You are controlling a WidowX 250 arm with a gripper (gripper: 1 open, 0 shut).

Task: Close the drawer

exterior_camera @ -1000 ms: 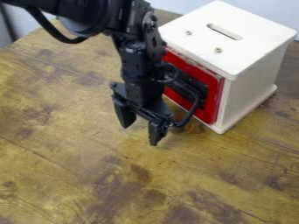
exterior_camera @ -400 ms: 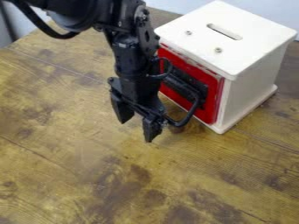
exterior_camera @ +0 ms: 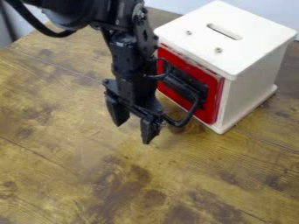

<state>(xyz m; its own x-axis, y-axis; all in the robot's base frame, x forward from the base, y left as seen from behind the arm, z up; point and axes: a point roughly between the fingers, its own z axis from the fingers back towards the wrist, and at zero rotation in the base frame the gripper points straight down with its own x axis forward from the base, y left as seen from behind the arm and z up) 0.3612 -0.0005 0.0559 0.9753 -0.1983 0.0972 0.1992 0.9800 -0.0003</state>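
Note:
The bright red drawer (exterior_camera: 187, 83) sits in the front of the cream-white cabinet (exterior_camera: 228, 48), its face about flush with the cabinet front. Its black wire loop handle (exterior_camera: 184, 114) sticks out toward the table. My black gripper (exterior_camera: 129, 122) hangs just left of the handle, pointing down at the wooden table, its two fingers spread apart with nothing between them. The arm covers the drawer's left edge.
The cabinet stands at the back right of the worn wooden table (exterior_camera: 82, 175), with a slot (exterior_camera: 225, 32) on its top. A dark object shows at the far left edge behind the table.
My gripper has drifted a little to the left, away from the drawer's handle. The drawer and cabinet have not moved.

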